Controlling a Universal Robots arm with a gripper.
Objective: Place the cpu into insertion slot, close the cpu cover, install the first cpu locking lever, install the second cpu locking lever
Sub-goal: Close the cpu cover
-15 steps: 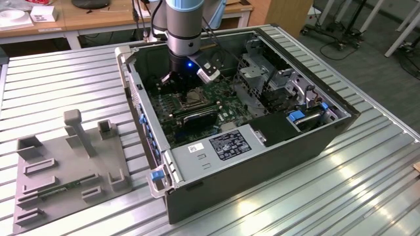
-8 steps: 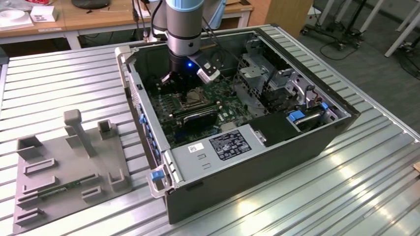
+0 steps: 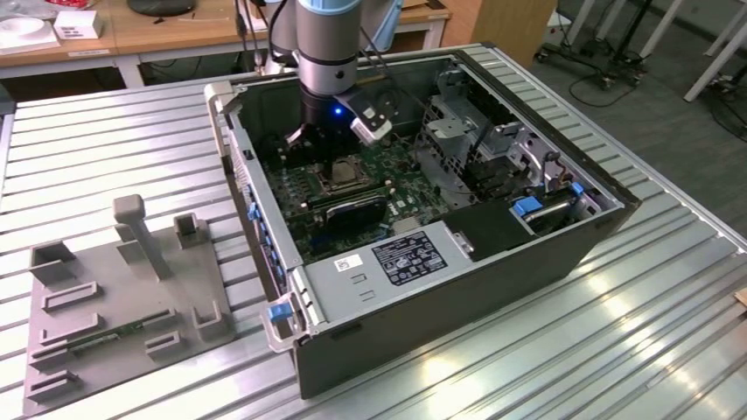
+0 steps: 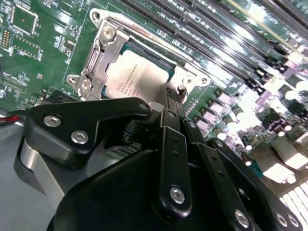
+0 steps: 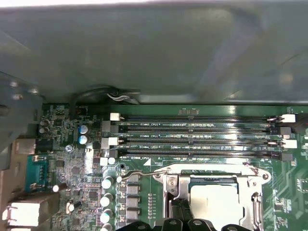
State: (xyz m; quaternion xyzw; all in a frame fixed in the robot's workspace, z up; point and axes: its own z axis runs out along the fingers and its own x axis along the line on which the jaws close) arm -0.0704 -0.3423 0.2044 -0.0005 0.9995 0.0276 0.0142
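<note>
- The cpu [image 4: 137, 77] lies flat in the slot [image 4: 149, 52], grey face up. In the exterior view it sits just above the frame's middle, a little to the left [image 3: 342, 175].
- The cover [image 4: 94, 62] is folded down over the slot, and the cpu's face shows through its window. The first wrist view shows the same [image 5: 175, 185].
- A thin lever [image 5: 144, 174] runs along the side of the slot nearest the memory slots [image 5: 192, 134]. I cannot tell whether it is hooked down.
- In the second wrist view the gripper [image 4: 172, 96] has its fingers drawn together with nothing between them. The tip is at the cover's edge, beside a corner screw; I cannot tell whether it touches the metal or is just above it.
- The memory slots lie in parallel rows just beside the slot, with white clips at their ends.
- All of this sits on the green motherboard [image 4: 38, 57], inside the open case [image 3: 467, 254].
- The arm [image 3: 327, 52] comes down from the top centre of the exterior view into the case, with a small blue light on its wrist.
- The case lies on its side on a ribbed metal table [image 3: 653, 332], filling the centre of the exterior view.
- A grey fixture plate [image 3: 117, 289] rests on the table at the lower left of the exterior view, well apart from the case.
</note>
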